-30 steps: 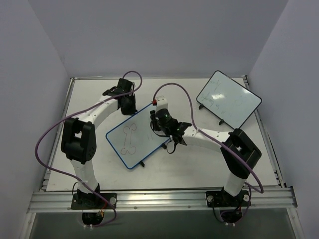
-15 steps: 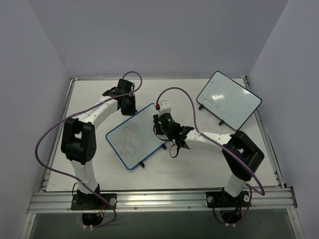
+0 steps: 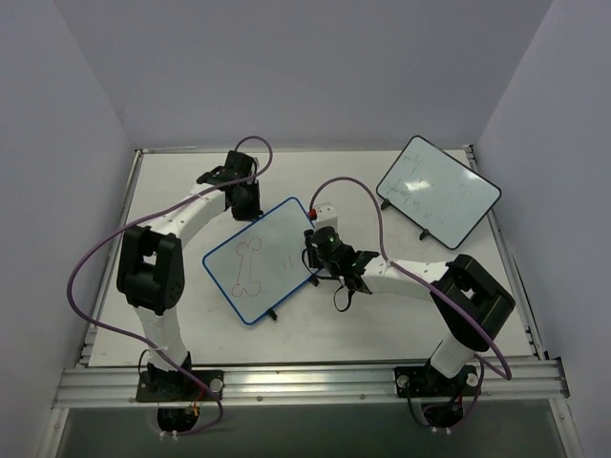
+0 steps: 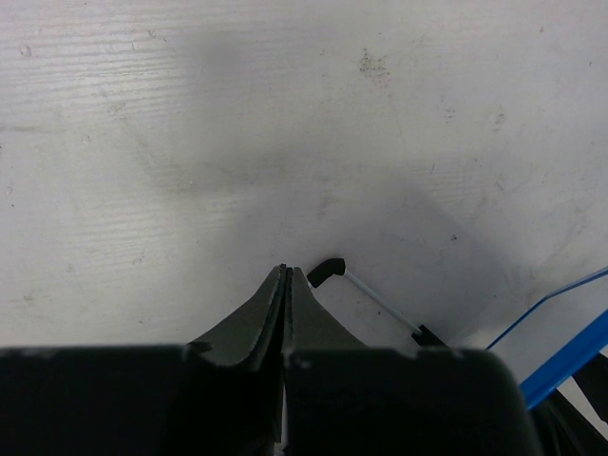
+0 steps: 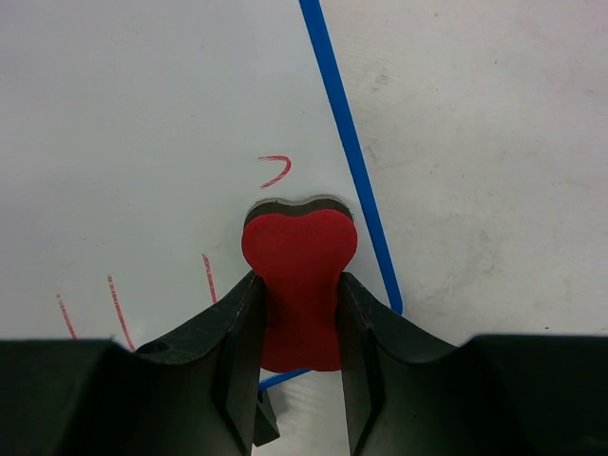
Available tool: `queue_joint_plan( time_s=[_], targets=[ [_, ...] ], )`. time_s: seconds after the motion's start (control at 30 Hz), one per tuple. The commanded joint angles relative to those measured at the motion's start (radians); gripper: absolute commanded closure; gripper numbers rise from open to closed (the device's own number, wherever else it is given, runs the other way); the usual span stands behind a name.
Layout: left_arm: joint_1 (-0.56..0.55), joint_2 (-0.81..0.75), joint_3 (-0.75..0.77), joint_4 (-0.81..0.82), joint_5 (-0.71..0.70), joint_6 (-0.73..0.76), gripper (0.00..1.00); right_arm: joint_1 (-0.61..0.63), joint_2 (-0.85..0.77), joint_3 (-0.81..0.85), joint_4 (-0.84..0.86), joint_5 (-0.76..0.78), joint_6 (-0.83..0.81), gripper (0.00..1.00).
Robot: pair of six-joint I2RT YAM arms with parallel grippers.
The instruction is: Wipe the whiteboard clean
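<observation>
Whiteboard [image 3: 272, 243]: it lies turned at an angle in the middle of the table [image 3: 382, 315], with a bone drawing [image 3: 250, 265] on it.
Right tool [image 5: 299, 285]: it pinches a red eraser [image 5: 299, 237] over the board, near the blue right edge, beside short red strokes [image 5: 119, 309].
Left tool [image 4: 285, 280]: fingers pressed together, holding nothing, just beside the board's far corner.

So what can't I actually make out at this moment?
- Right wrist: whether the eraser presses on the whiteboard, no side angle; the right gripper covers the lower ends of the red strokes.
- Top external: that contact, hidden under the arm; marks on the black-framed board, too small.
- Left wrist: most of the whiteboard, cut off at the right edge beside the left gripper.
</observation>
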Motion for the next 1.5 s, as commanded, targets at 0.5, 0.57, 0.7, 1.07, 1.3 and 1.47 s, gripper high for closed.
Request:
queue_joint_plan(
  time_s=[0.5, 0.57, 0.7, 1.07, 1.3, 1.47],
  targets=[
    [-0.012, -0.008, 0.004, 0.009, 0.010, 0.010, 0.95, -0.048, 0.078, 0.217, -0.084, 0.003, -0.051, 0.77],
    [-0.012, -0.008, 0.005, 0.006, 0.010, 0.012, 0.95, -0.048, 0.075, 0.199, -0.079, 0.005, -0.045, 0.77],
    [-0.012, -0.008, 0.007, 0.008, 0.011, 0.012, 0.95, -0.048, 0.055, 0.139, -0.062, 0.009, -0.029, 0.77],
    [-0.012, 0.001, 0.005, 0.011, 0.013, 0.007, 0.95, -0.045, -0.066, -0.024, -0.033, 0.012, 0.027, 0.77],
    [-0.013, 0.001, 0.004, 0.014, 0.014, 0.006, 0.95, -0.044, -0.060, 0.008, -0.038, 0.005, 0.011, 0.77],
    [-0.013, -0.004, 0.002, 0.014, 0.010, 0.007, 0.95, -0.010, -0.023, 0.010, 0.031, -0.001, 0.016, 0.78]
  ],
)
